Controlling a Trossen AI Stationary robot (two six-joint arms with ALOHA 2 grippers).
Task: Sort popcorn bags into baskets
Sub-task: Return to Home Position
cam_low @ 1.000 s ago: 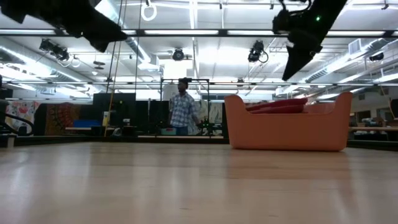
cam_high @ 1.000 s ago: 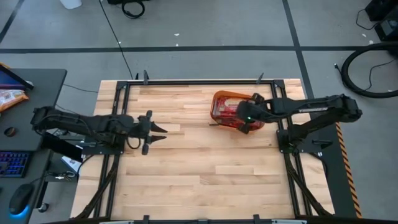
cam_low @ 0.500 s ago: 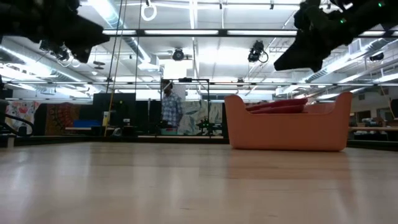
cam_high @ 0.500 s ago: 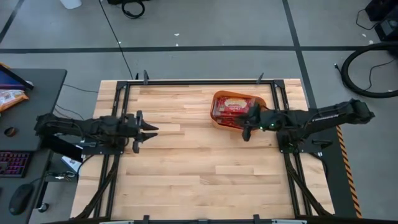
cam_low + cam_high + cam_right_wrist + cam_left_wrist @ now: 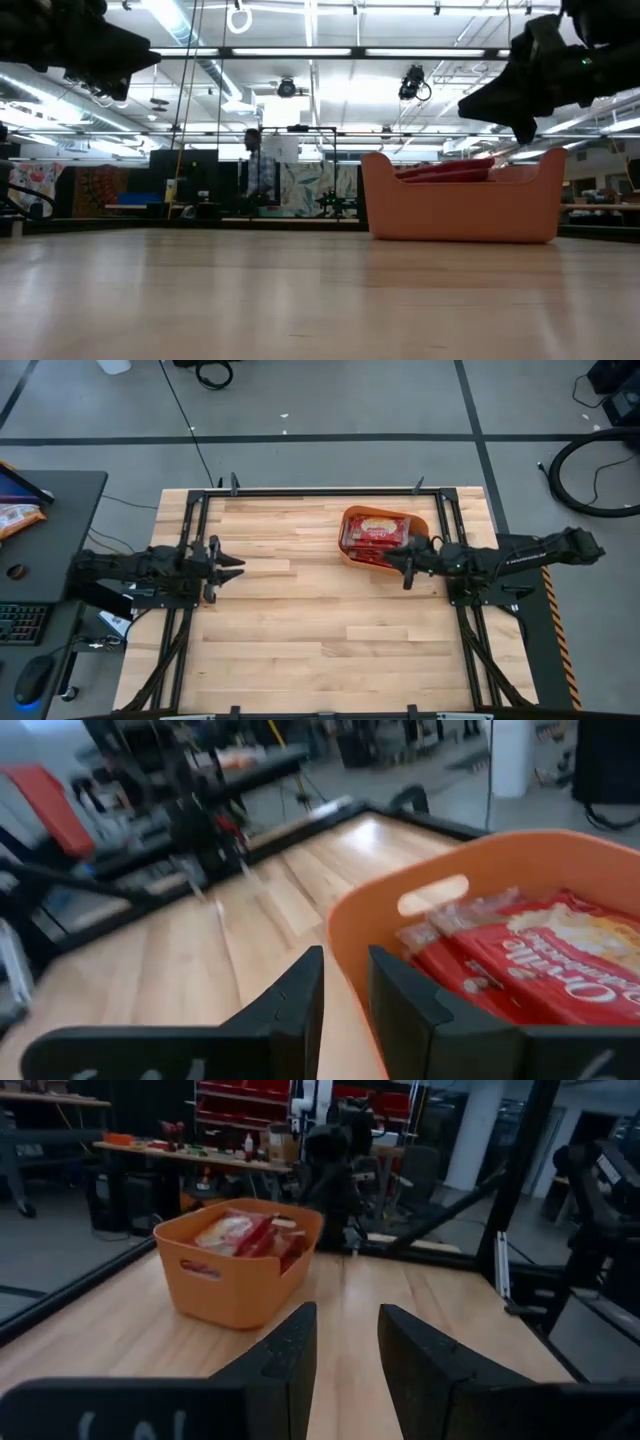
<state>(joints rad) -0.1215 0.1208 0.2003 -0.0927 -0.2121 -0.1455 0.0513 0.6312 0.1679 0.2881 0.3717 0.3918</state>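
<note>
High view puts the tub (image 5: 342, 538) right of centre in the upper half of the frame, standing on the table (image 5: 300, 620). The bags (image 5: 375, 532) lie piled inside it, and every red packet that shows is in there. The right gripper (image 5: 400, 568) hangs at the tub's lower right corner, just beside the rim. Its fingers are a narrow gap apart and hold nothing, which the right wrist view bears out. The left gripper (image 5: 236, 566) sits at left centre, well apart from the tub, with its fingers likewise parted and empty.

Sorting looks finished, so the step in hand is judged to be the retreat to rest. Only the right arm needs care. In the low view its gripper shows at the upper right, higher than the tub's wall. It should keep that height while drawing back toward the frame's right edge and lower only once past the rim. A dip too soon could catch the wall and shove or tip the light tub. The left arm seems to have a free path to the left edge. Neither gripper needs its fingers changed.
</note>
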